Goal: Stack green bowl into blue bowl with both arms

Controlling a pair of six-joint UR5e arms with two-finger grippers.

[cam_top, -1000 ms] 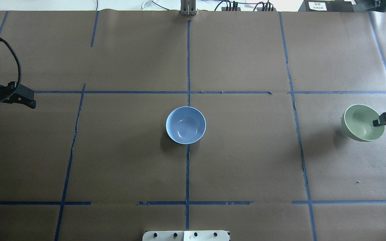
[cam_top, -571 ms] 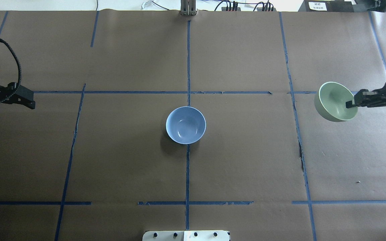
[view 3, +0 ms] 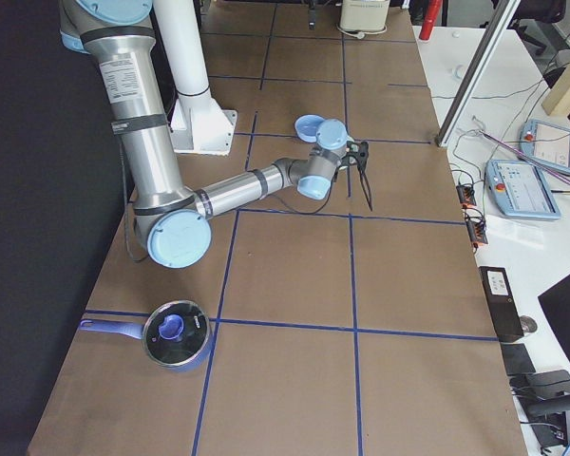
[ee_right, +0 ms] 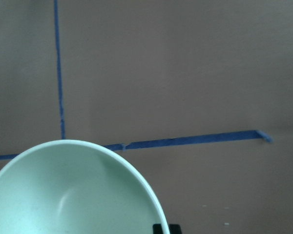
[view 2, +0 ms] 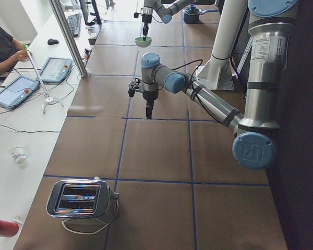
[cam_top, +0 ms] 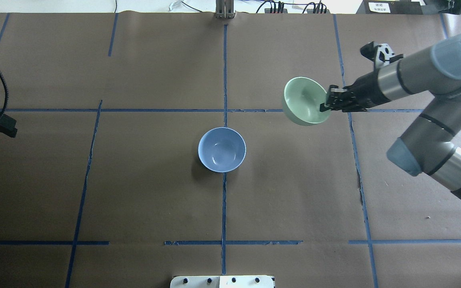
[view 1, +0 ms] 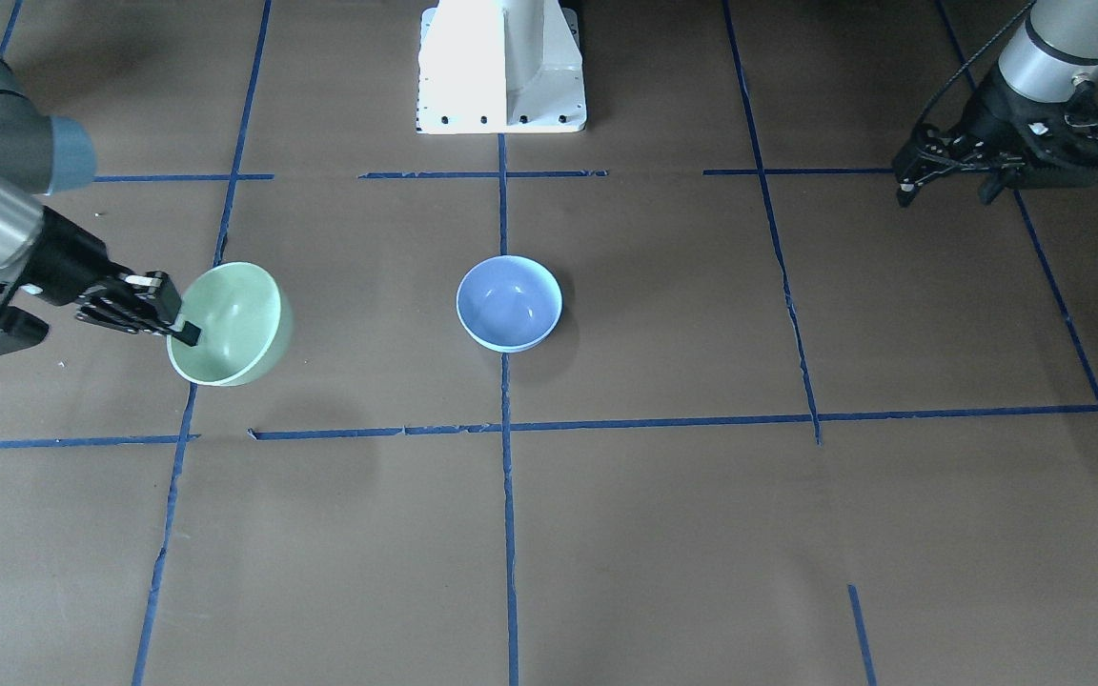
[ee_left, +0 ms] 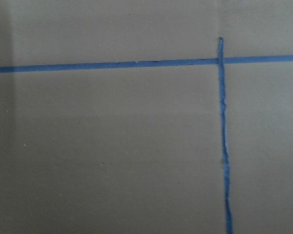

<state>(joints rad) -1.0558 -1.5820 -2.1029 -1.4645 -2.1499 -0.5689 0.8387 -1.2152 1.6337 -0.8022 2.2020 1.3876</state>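
Observation:
The blue bowl [cam_top: 221, 149] stands upright at the table's centre and also shows in the front view [view 1: 509, 302]. The green bowl [cam_top: 304, 101] hangs tilted above the table, to the right of and beyond the blue bowl. My right gripper [cam_top: 325, 106] is shut on its near rim; one finger is inside the bowl. The front view shows the same grip [view 1: 182, 329] on the green bowl [view 1: 230, 324]. The right wrist view shows the bowl's inside [ee_right: 73, 195]. My left gripper [cam_top: 10, 129] hangs at the far left edge, is open and holds nothing.
The table is covered in brown paper with blue tape lines [cam_top: 224, 80]. The white pedestal base [view 1: 501, 67] stands at the robot's side. A toaster [view 2: 81, 200] sits at the left end, a lidded blue pot [view 3: 176, 332] at the right end.
My right arm has carried the green bowl left and away from the robot, from the right edge toward the centre. My left gripper has drawn back a little toward the left edge.

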